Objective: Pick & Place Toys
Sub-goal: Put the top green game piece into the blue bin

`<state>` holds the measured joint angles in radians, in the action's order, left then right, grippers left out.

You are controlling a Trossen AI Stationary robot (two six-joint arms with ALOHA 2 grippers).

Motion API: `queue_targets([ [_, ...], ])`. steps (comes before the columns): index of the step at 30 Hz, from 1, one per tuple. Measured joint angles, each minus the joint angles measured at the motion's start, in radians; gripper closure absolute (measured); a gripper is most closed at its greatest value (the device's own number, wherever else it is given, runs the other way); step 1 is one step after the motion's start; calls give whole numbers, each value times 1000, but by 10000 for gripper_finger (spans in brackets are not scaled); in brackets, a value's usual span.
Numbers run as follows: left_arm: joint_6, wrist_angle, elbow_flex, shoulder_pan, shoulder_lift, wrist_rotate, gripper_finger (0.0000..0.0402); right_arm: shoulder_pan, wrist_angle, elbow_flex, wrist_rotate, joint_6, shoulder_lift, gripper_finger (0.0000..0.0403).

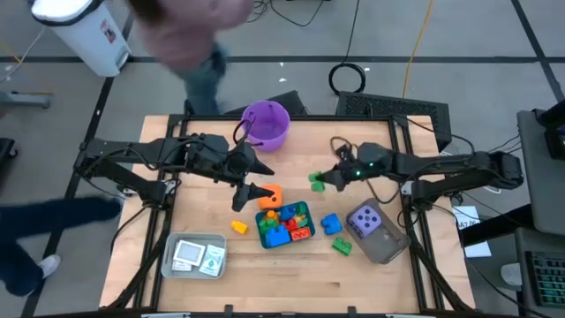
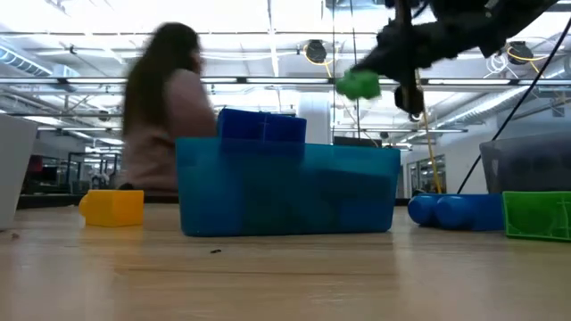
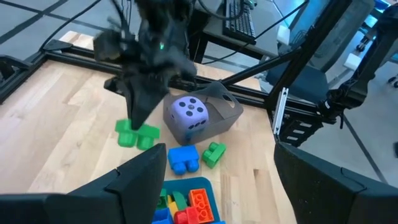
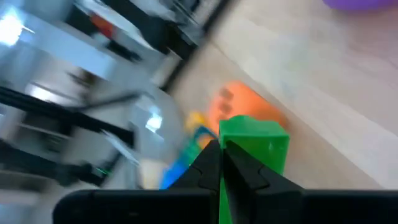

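Right claw [image 1: 320,181] is clenched on a green brick [image 1: 316,181], held clear above the tabletop [image 1: 371,274] right of the teal tray [image 1: 305,212]; best to carry it level and release low over that tray. The tray holds red, blue, green and yellow bricks, the grey tray [image 1: 388,247] a purple die [image 1: 364,220], and the left claw [image 1: 252,187] hangs released over the orange die [image 1: 270,196].

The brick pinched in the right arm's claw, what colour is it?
Green. The green brick in the right gripper shows best in the right wrist view.
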<state>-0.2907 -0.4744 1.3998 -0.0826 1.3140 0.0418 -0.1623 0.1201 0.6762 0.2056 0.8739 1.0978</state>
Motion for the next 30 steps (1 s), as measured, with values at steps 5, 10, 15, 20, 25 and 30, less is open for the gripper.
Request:
queue_targets([
  [5,6,0,0,8,0,1,96,40,121,4,-23,57,-12,401],
  [10,7,0,0,24,0,-1,96,139,111,33,-52,34,32,402],
  [15,15,0,0,38,0,1,96,250,105,65,-102,23,129,402],
  [20,25,5,0,49,0,0,96,310,108,100,-101,19,238,402],
  [25,28,5,0,51,0,1,96,338,108,108,-101,29,318,402],
  [30,28,4,0,51,0,2,96,356,142,108,-93,48,366,402],
])
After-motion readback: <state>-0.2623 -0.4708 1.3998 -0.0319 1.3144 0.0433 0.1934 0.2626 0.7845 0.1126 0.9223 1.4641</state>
